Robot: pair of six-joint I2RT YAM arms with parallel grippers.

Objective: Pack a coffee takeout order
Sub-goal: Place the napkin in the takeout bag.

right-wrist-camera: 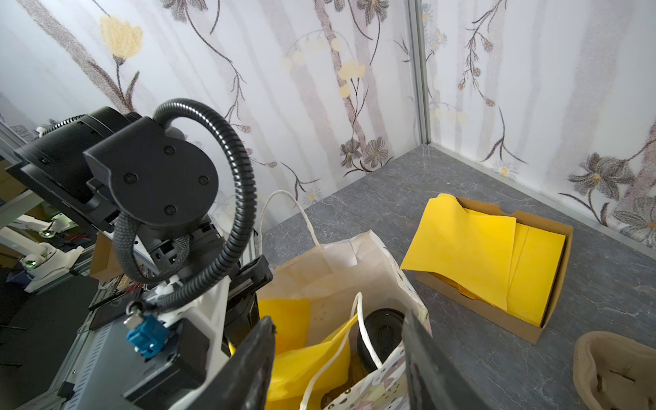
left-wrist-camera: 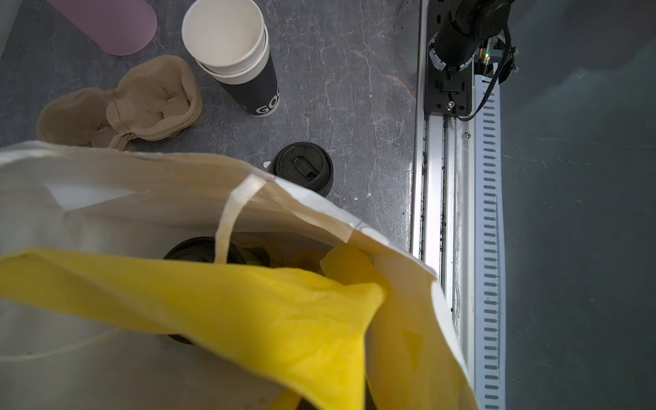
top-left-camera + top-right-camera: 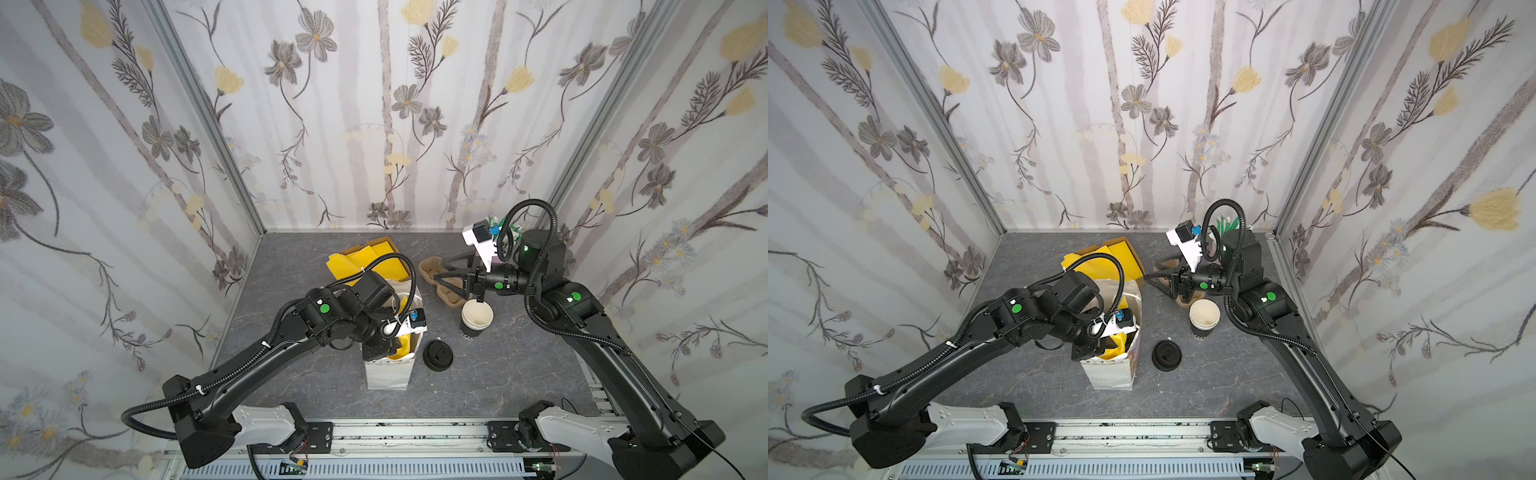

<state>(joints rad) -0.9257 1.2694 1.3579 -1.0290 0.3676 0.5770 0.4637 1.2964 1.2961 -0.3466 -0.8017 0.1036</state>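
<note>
Left wrist view: napkin (image 2: 248, 312) hangs inside the bag (image 2: 142, 198), pinched by your left tool (image 3: 378, 349); release it next. Right tool (image 1: 337, 319) wide, empty.

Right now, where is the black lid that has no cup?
In both top views the loose black lid lies flat on the grey table, just right of the white paper bag and nearer the camera than the stacked cups.

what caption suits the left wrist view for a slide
Yellow napkin draped into the paper bag over a black-lidded cup; loose lid lies outside.
</note>
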